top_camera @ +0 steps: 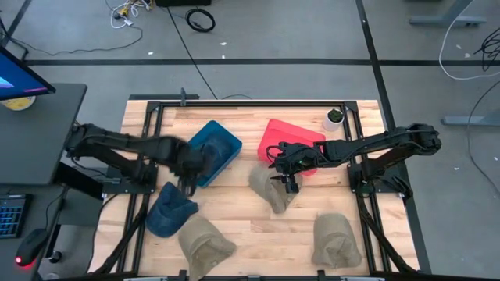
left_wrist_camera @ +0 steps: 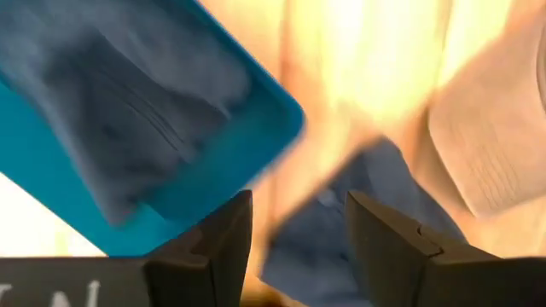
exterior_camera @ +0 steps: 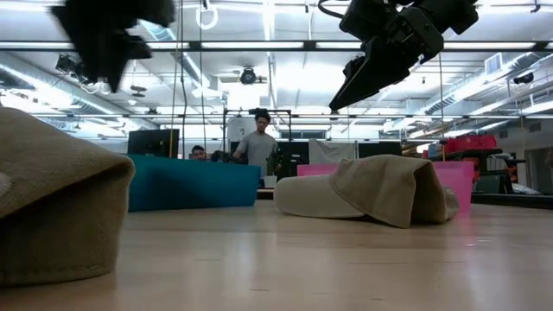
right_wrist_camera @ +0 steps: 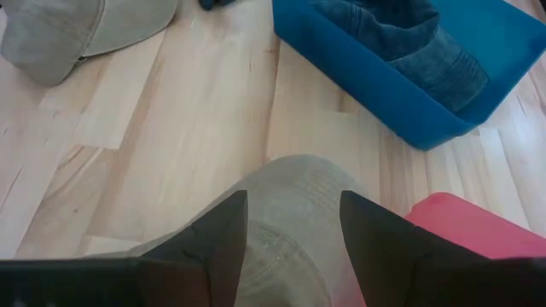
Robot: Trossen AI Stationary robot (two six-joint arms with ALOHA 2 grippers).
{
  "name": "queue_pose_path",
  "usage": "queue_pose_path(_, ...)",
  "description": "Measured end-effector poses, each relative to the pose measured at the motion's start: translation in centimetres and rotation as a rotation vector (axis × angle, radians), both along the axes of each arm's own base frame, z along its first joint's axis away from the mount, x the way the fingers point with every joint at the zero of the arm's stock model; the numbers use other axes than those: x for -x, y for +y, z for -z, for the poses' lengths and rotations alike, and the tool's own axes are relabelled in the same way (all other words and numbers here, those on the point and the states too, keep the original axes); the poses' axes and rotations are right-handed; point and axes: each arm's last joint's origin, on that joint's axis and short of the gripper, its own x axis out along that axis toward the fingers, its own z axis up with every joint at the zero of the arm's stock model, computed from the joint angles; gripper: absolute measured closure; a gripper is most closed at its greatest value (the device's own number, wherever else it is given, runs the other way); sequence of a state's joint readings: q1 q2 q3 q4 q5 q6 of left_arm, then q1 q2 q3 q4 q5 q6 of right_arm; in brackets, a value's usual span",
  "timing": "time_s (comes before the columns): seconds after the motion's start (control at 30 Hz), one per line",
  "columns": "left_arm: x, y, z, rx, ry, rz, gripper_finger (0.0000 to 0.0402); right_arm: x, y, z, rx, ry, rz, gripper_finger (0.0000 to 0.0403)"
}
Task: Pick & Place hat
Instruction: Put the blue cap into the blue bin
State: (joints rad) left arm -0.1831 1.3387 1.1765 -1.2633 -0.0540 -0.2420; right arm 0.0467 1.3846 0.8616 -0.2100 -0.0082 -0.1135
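**Op 1:** Wooden table from overhead: I count a blue bin and a red bin at the back. I have the left gripper at the blue bin's near corner, above a blue hat lying on the wood. The right gripper hangs over a tan hat in the middle, just in front of the red bin.

**Op 2:** Other hats?

**Op 1:** Two more tan ones near the front edge, one at front left, one at front right. I cannot make out the red bin's contents from above.

**Op 2:** Low camera?

**Op 1:** Both bins stand behind the middle tan hat, which rests on the table. My right gripper is up in the air above it, touching nothing. A person stands in the room behind.

**Op 2:** Left wrist?

**Op 1:** Blurred, but the fingers are spread and empty, the blue hat beyond them. The blue bin holds a denim hat.

**Op 2:** Right wrist?

**Op 1:** Fingers parted, released, with the tan hat's crown between them. Beyond, the blue bin with the denim hat inside, and a corner of the red bin.
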Motion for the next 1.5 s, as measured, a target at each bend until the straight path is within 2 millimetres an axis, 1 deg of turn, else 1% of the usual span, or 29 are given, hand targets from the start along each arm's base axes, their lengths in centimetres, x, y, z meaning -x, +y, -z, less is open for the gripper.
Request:
queue_pose_path(0.17,2.1,-3.8,2.7,0.028,0.056,-0.073,0.0211,0.0,0.0,0.0,0.0,-0.001,0.0,0.0211)
queue_pose_path(0.27,3.0,-6.1,4.3,0.071,0.05,-0.062,0.0211,0.0,0.0,0.0,0.0,-0.003,0.0,0.0211)
queue_pose_path(0.37,3.8,-7.7,5.7,0.101,0.036,-0.062,0.0211,0.0,0.0,0.0,0.0,-0.005,0.0,0.0211)
queue_pose_path(0.47,4.7,-8.5,7.0,0.104,0.045,-0.1,0.0211,0.0,0.0,0.0,-0.001,-0.006,-0.001,0.0211)
queue_pose_path(0.63,5.8,-8.8,9.3,0.107,0.058,-0.166,0.0211,-0.1,0.0,-0.1,-0.001,-0.009,-0.001,0.0211)
queue_pose_path(0.77,6.2,-9.2,10.7,0.132,0.03,-0.146,0.0213,-0.1,0.0,-0.1,-0.001,-0.009,-0.001,0.0211)
queue_pose_path(0.83,6.4,-9.2,11.0,0.12,0.02,-0.141,0.0223,-0.1,0.0,-0.1,-0.001,-0.009,-0.001,0.0211)
queue_pose_path(0.9,6.4,-9.2,11.0,0.11,0.015,-0.13,0.0252,-0.1,0.0,-0.1,-0.001,-0.009,-0.001,0.0211)
queue_pose_path(0.97,6.4,-9.2,11.0,0.106,0.011,-0.105,0.0297,-0.1,0.0,-0.1,-0.001,-0.009,-0.001,0.0211)
queue_pose_path(1.03,6.3,-9.2,10.9,0.103,0.009,-0.08,0.0354,-0.1,0.0,-0.1,-0.001,-0.009,-0.001,0.0211)
queue_pose_path(1.07,6.3,-9.2,10.8,0.103,0.008,-0.073,0.0376,-0.1,0.0,-0.1,-0.001,-0.009,-0.001,0.0211)
queue_pose_path(1.1,6.2,-9.3,10.7,0.103,0.007,-0.069,0.0386,-0.1,0.0,-0.1,-0.001,-0.01,-0.001,0.0211)
queue_pose_path(1.17,6.0,-9.5,10.0,0.115,-0.008,-0.06,0.0388,-0.1,0.0,-0.1,-0.001,-0.01,0.0,0.0211)
queue_pose_path(1.23,5.6,-9.8,8.9,0.13,-0.026,-0.054,0.0391,-0.1,0.0,-0.1,-0.001,-0.01,-0.001,0.0211)
queue_pose_path(1.3,5.5,-9.8,7.6,0.109,-0.013,-0.05,0.0395,-0.1,0.0,-0.1,-0.001,-0.01,-0.001,0.0211)
queue_pose_path(1.43,5.3,-9.7,4.3,0.026,-0.026,-0.059,0.0395,-0.1,0.0,-0.1,-0.001,-0.015,-0.001,0.0211)
queue_pose_path(1.5,5.3,-9.5,2.5,-0.046,-0.053,-0.054,0.0395,-0.1,0.0,-0.1,-0.001,-0.019,0.0,0.0211)
